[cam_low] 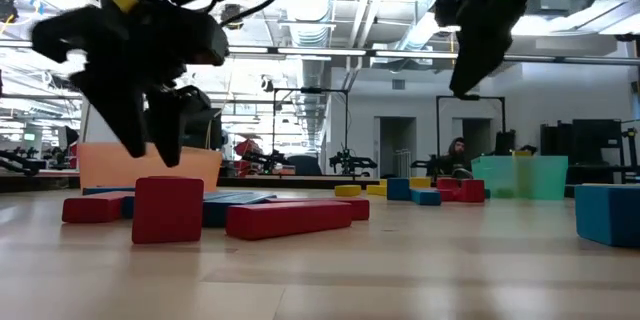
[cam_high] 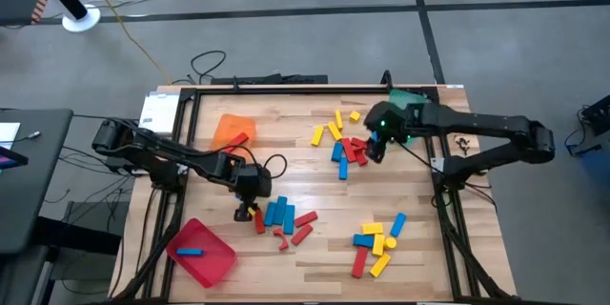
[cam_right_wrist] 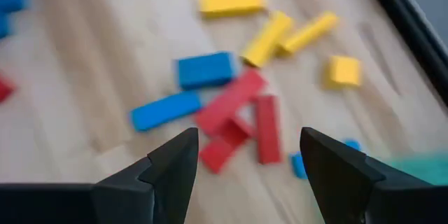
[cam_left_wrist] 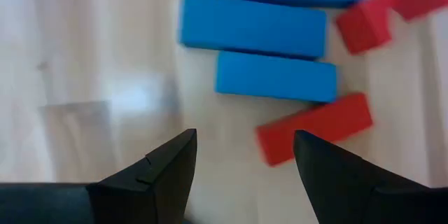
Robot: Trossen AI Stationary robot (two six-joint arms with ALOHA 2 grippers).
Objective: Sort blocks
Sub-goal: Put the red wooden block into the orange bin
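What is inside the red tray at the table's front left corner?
One blue block lies flat in the red tray. No other block shows in it, and nothing covers the tray from above.

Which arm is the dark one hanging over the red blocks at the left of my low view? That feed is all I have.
Observer: The left gripper. From above, it hovers at the front-left cluster of blue and red blocks.
Operator: Is it holding anything?
Observer: No. Its wrist view shows open fingers with bare wood between them and a red block just ahead.
Operator: Is anything sorted yet?
Observer: One blue block lies in the red tray.
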